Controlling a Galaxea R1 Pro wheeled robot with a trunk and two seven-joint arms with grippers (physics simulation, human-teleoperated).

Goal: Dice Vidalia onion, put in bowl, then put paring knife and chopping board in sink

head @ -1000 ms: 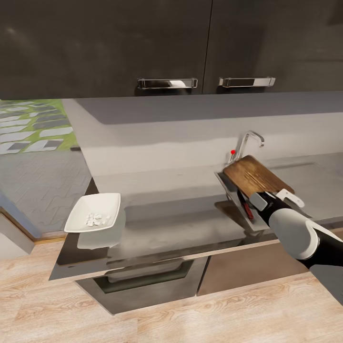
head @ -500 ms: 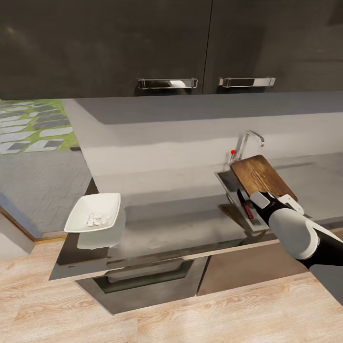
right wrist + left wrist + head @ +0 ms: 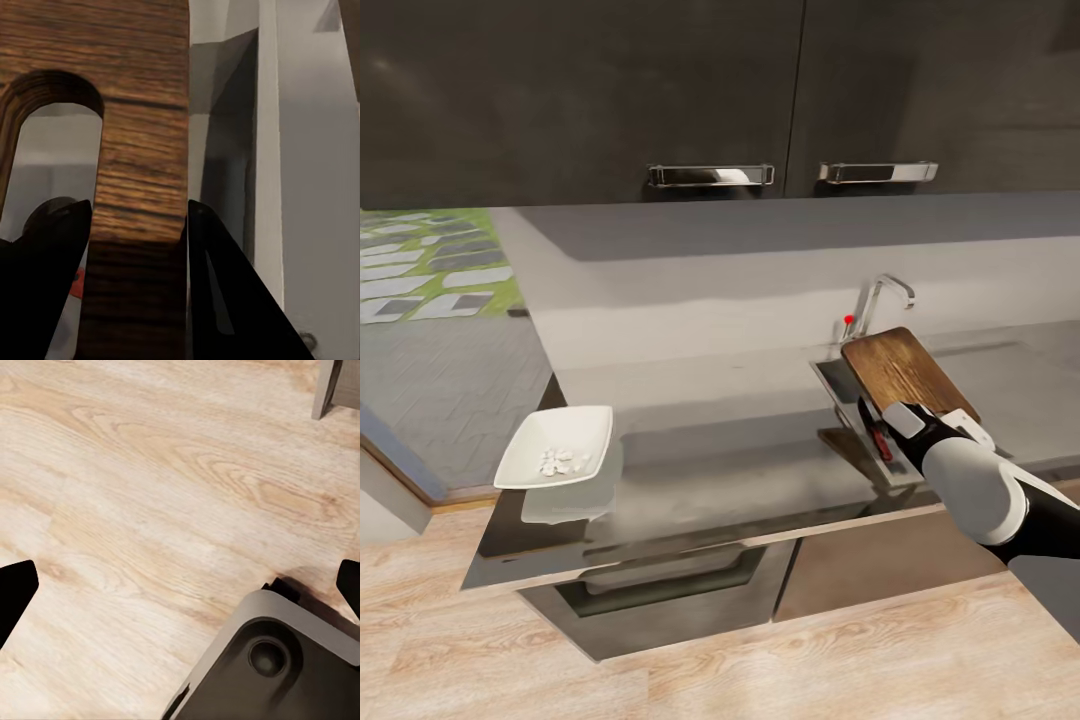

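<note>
A long grey countertop runs across the room, smooth enough to carry soft reflections. Dark cabinets with two chrome handles hang above it, over a pale grey wall. Below the countertop are dark fronts, and the floor is light wood plank. Past the countertop's left end, grey paving and a patch of green show.

The sink is set into the countertop toward its right, with a chrome tap and small red knob at its back edge. The right gripper holds the board over the sink, tilted, its far end up near the tap. In the right wrist view the two dark fingers clamp the wooden strip beside the board's handle slot, and the steel sink wall lies beyond. The knife lies in the sink under the board, its red handle showing just beside the gripper; a speck of red shows low in the wrist view too.

The bowl sits on the countertop well left of the sink, near the left end, with pale diced onion inside.

The left gripper hangs over the wood floor, its fingertips far apart at the frame's edges with nothing between them, above the grey robot base.
</note>
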